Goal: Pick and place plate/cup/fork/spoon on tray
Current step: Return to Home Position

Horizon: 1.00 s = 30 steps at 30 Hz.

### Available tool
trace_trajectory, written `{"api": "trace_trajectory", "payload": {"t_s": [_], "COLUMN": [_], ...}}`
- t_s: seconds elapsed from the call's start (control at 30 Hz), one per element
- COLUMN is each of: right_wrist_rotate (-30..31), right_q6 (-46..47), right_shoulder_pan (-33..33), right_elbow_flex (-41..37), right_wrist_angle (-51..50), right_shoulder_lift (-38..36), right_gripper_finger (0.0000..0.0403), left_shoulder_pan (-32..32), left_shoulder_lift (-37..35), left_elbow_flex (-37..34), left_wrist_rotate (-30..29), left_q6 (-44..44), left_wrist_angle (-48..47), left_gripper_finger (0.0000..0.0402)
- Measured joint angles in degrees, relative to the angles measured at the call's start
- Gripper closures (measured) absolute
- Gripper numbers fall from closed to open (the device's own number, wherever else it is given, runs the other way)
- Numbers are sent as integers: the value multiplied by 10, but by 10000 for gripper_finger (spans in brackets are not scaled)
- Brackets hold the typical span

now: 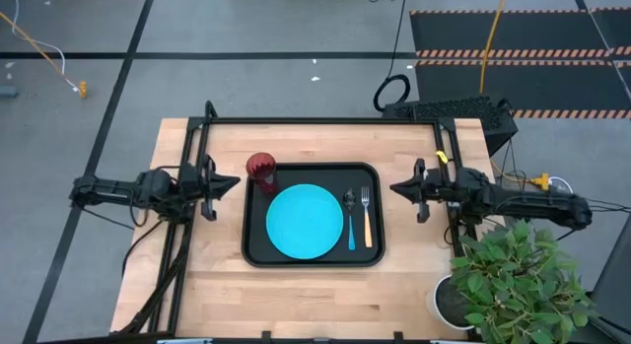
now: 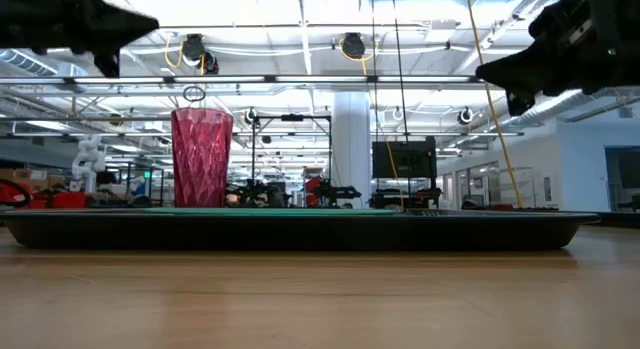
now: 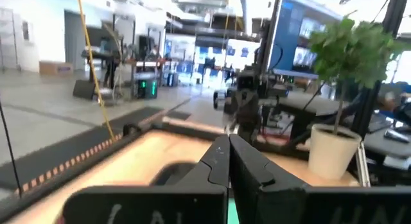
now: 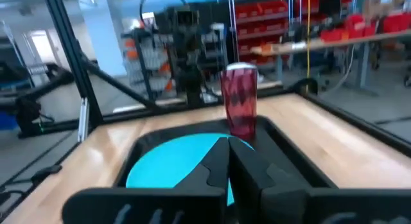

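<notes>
All loaded up here: the tray carries the plate in its middle. The spoon and the fork lie side by side, just apart, between the plate and the tray's right rim, with the spoon nearer the plate. The cup stands upright in the tray corner closest to the left gripper. That gripper hangs just off the tray's left edge, higher than the cup's top, fingers pressed together with nothing between them. The right gripper mirrors it just off the tray's right edge, likewise closed and empty. By my read the placing is done and only the pull-back to rest remains. The danger now is the cup: it looks tall and light, sits hard by the rim, and is the nearest thing to the left gripper. A low or sideways swing there could clip it and topple it onto the plate or off the tray. On the other side, a dip from the right gripper could nudge the fork or knock the tray askew.
</notes>
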Motion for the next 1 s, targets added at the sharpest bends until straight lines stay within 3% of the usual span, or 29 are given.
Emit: {"api": "trace_trajectory", "payload": {"t_s": [0.17, 0.23, 0.67, 0.77, 0.87, 1.0], "right_wrist_rotate": [1, 1, -29, -30, -35, -46], "right_q6": [-14, -16, -13, -10, -10, -12], "right_shoulder_pan": [-6, -12, -18, -18, -18, -18], "right_elbow_flex": [-55, -57, -59, -59, -59, -60], "right_wrist_angle": [71, 53, 9, -2, -7, -14], "right_shoulder_lift": [-34, -44, -71, -76, -79, -78], "right_gripper_finger": [403, 403, 403, 403, 403, 403], "left_shoulder_pan": [0, 0, 0, -4, -8, -7], "left_shoulder_lift": [-30, -45, -74, -74, -74, -74], "left_elbow_flex": [-60, -75, -80, -80, -80, -80], "left_wrist_rotate": [-41, -45, -56, -53, -21, 88], "left_q6": [-13, -14, -33, -34, 5, 66], "left_wrist_angle": [54, 70, -10, -65, -62, -32], "left_gripper_finger": [399, 400, 400, 400, 400, 398]}}
